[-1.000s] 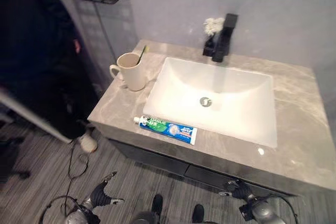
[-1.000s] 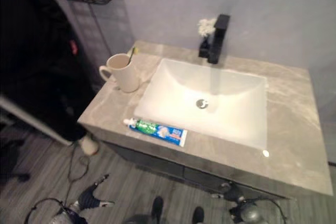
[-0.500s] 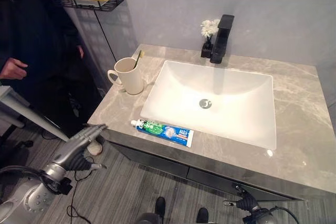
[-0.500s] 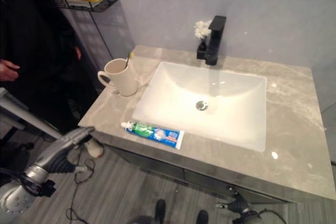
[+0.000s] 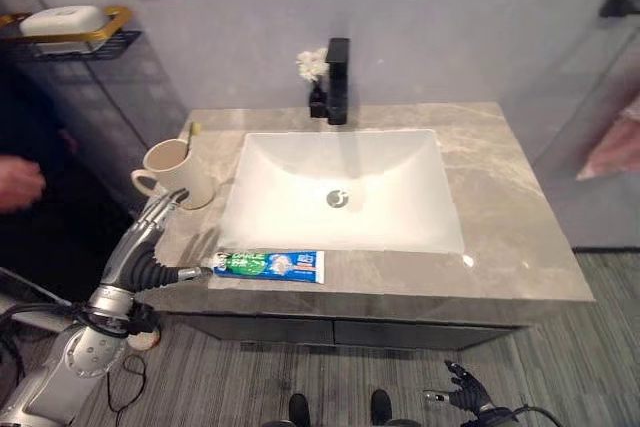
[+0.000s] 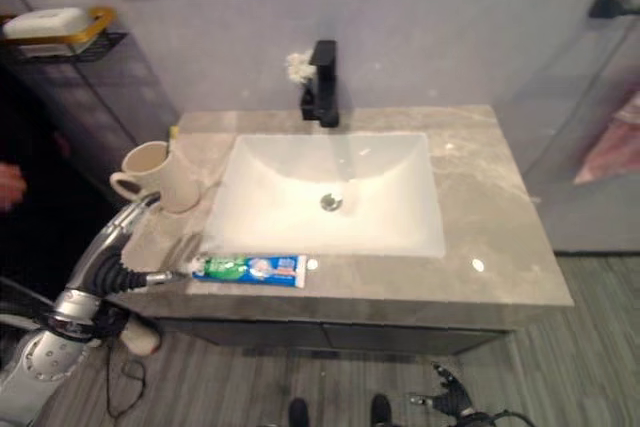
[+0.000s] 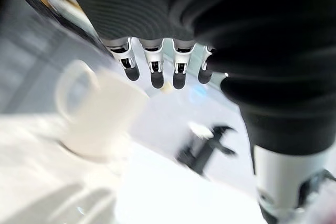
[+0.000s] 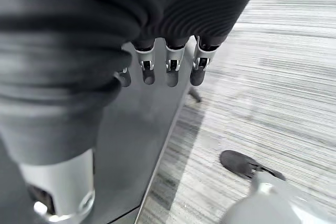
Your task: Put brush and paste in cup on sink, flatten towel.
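Head camera has swung since half a second ago, so the whole scene sits differently and a pink towel (image 5: 612, 147) now shows hanging at the far right; that part is camera, not objects. Real change: the left hand (image 5: 150, 237) has come up from below the counter edge and now reaches over the grey marble countertop (image 5: 500, 207), between the cream mug (image 5: 178, 171) and the toothpaste tube (image 5: 268, 265), thumb tip just beside the tube's cap end, fingers pointing toward the mug. Fingers straight and spread, holding nothing, confirmed in the left wrist view. Toothbrush (image 5: 189, 133) already stands in the mug, so brush part looks done; paste lies flat on the counter front, just ahead of the white basin (image 5: 340, 192), probably the next grab. Right hand (image 5: 462, 384) hangs low by the floor, fingers relaxed, empty. Towel untouched
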Controlling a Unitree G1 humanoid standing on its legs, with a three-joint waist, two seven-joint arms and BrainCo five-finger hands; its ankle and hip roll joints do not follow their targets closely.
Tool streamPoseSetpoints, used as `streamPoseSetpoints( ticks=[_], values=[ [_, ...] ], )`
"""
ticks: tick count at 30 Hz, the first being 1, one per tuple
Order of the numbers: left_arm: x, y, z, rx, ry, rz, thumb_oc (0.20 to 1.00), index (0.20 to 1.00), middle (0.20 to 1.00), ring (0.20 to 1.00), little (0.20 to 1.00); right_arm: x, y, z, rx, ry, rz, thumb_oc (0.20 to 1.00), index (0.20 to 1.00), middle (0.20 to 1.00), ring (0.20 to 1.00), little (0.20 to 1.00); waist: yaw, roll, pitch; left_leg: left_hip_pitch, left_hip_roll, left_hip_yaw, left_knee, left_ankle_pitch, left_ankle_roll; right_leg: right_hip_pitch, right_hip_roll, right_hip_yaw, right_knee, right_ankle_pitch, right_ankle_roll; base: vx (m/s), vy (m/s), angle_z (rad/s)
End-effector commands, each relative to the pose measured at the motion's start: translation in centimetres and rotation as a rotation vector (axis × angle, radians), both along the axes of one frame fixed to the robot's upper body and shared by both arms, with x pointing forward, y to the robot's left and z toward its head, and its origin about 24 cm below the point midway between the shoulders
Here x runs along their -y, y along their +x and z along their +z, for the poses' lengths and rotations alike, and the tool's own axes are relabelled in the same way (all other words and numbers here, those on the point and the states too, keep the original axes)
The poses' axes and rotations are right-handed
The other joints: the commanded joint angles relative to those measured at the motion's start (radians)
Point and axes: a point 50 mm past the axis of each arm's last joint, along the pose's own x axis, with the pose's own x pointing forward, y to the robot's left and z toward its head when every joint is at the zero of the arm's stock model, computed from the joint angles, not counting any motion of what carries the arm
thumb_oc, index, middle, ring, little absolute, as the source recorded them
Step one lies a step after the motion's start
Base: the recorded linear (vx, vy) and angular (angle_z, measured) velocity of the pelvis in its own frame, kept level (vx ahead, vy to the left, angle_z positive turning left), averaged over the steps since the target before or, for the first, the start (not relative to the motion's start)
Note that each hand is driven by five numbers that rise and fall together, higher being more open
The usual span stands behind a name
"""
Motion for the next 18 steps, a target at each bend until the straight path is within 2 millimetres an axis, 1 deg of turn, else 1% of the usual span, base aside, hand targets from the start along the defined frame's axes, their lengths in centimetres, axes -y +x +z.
streamPoseSetpoints(
  ticks=[1, 3, 4, 5, 7, 9, 13, 18],
  values=[
    [0.1, 0.5, 1.7, 0.058, -0.017, -0.034, 1.0, 1.0, 1.0, 1.0, 1.0, -0.1, 1.9, 0.9, 0.063, -0.006, 0.053, 1.0, 1.0, 1.0, 1.0, 1.0, -0.005, -0.048, 0.012, 0.004, 0.01, -0.041, 0.013, -0.033, -0.04, 0.009, -0.137, 0.028, 0.013, 0.048, 0.136, -0.01, 0.04, -0.22],
    [0.1, 0.5, 1.4, 0.038, -0.015, -0.039, 1.0, 1.0, 1.0, 1.0, 1.0, 0.0, 1.8, 0.9, 0.06, -0.011, 0.052, 1.0, 1.0, 1.0, 1.0, 1.0, -0.007, -0.049, 0.013, 0.005, 0.01, -0.03, 0.013, -0.035, -0.039, 0.001, -0.136, 0.037, 0.012, 0.053, 0.14, -0.01, 0.035, -0.17],
    [0.0, 0.3, 1.0, 0.008, 0.0, -0.039, 1.0, 1.0, 1.0, 1.0, 1.0, 0.3, 1.8, 1.0, 0.065, -0.02, 0.052, 1.0, 1.0, 1.0, 1.0, 1.0, -0.014, -0.047, 0.017, 0.007, 0.01, -0.017, 0.013, -0.039, -0.036, -0.011, -0.138, 0.056, 0.01, 0.062, 0.147, -0.01, 0.033, -0.3],
    [0.0, 0.3, 1.0, 0.008, 0.0, -0.039, 1.0, 1.0, 1.0, 1.0, 1.0, 0.3, 1.8, 1.0, 0.065, -0.02, 0.052, 1.0, 1.0, 1.0, 1.0, 1.0, -0.011, -0.048, 0.016, 0.007, 0.01, -0.014, 0.013, -0.039, -0.036, -0.013, -0.137, 0.059, 0.01, 0.062, 0.147, -0.01, 0.042, -0.47],
    [-0.5, 0.1, 0.0, -0.046, 0.025, -0.029, 1.0, 1.0, 1.0, 1.0, 1.0, 0.3, 2.2, 1.3, 0.084, -0.021, 0.063, 1.0, 1.0, 1.0, 1.0, 1.0, -0.02, -0.049, 0.018, 0.008, 0.01, 0.008, 0.015, -0.042, -0.034, -0.028, -0.136, 0.084, 0.008, 0.074, 0.156, 0.0, 0.038, -0.31],
    [-0.5, 0.1, -0.4, -0.063, 0.029, -0.026, 1.0, 1.0, 1.0, 1.0, 1.0, 0.3, 2.3, 1.3, 0.084, -0.026, 0.066, 1.0, 1.0, 1.0, 1.0, 1.0, -0.019, -0.051, 0.019, 0.008, 0.011, 0.018, 0.017, -0.044, -0.032, -0.036, -0.137, 0.093, 0.008, 0.077, 0.157, 0.01, 0.029, -0.21],
    [-0.9, 0.0, -1.3, -0.109, 0.039, -0.004, 1.0, 1.0, 1.0, 1.0, 1.0, 0.1, 2.5, 1.5, 0.093, -0.022, 0.085, 1.0, 1.0, 1.0, 1.0, 1.0, -0.022, -0.057, 0.019, 0.009, 0.011, 0.023, 0.015, -0.044, -0.031, -0.041, -0.136, 0.096, 0.008, 0.078, 0.158, 0.02, 0.01, -0.18],
    [-1.0, 0.0, -1.9, -0.14, 0.053, -0.008, 1.0, 1.0, 1.0, 1.0, 1.0, 0.0, 2.6, 1.5, 0.096, -0.024, 0.104, 1.0, 1.0, 1.0, 1.0, 1.0, -0.025, -0.063, 0.014, 0.006, 0.013, 0.02, 0.013, -0.044, -0.033, -0.045, -0.135, 0.091, 0.008, 0.078, 0.158, 0.02, 0.002, 0.01]
  ],
)
